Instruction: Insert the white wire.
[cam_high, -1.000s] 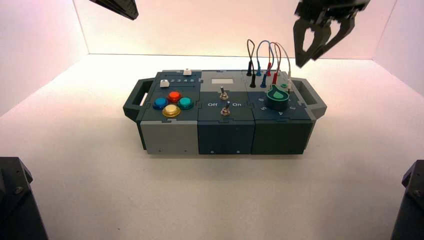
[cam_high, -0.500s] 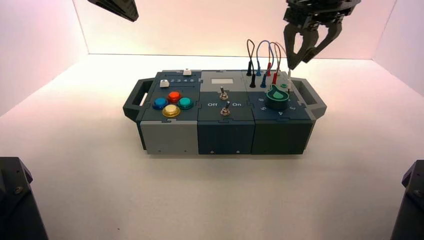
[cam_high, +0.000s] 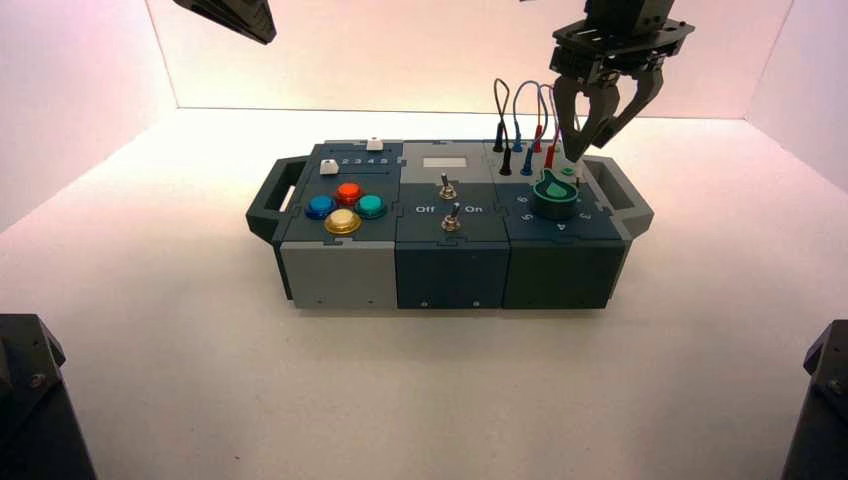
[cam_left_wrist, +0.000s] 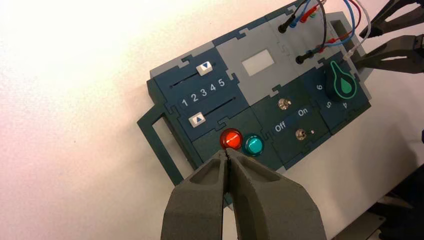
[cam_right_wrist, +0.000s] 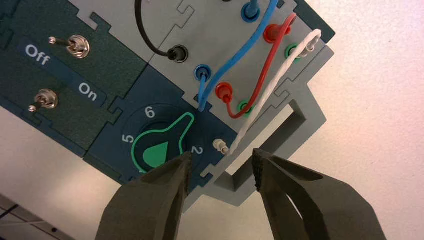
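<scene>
The white wire (cam_right_wrist: 270, 90) has one plug (cam_right_wrist: 307, 45) seated in a green-ringed socket at the box's far right corner. Its other white plug (cam_right_wrist: 220, 146) lies loose on the box beside the green knob (cam_right_wrist: 160, 145), and a green-ringed socket (cam_right_wrist: 243, 106) next to the red plug stands empty. My right gripper (cam_right_wrist: 221, 160) hovers open just above that loose plug, which is apart from both fingers. In the high view the right gripper (cam_high: 588, 142) hangs over the box's wire corner. My left gripper (cam_left_wrist: 227, 155) is shut on nothing, held high above the buttons.
Black, blue and red wires (cam_right_wrist: 250, 45) arch over the same grey panel (cam_right_wrist: 210, 35). Two toggle switches (cam_right_wrist: 75, 45) with Off and On lettering sit in the box's middle (cam_high: 450, 215). The box's right handle (cam_right_wrist: 280, 140) lies right under the right gripper.
The right gripper has moved left and down from higher above the box's right end to just over the wires, staying open. The left arm has not moved.
</scene>
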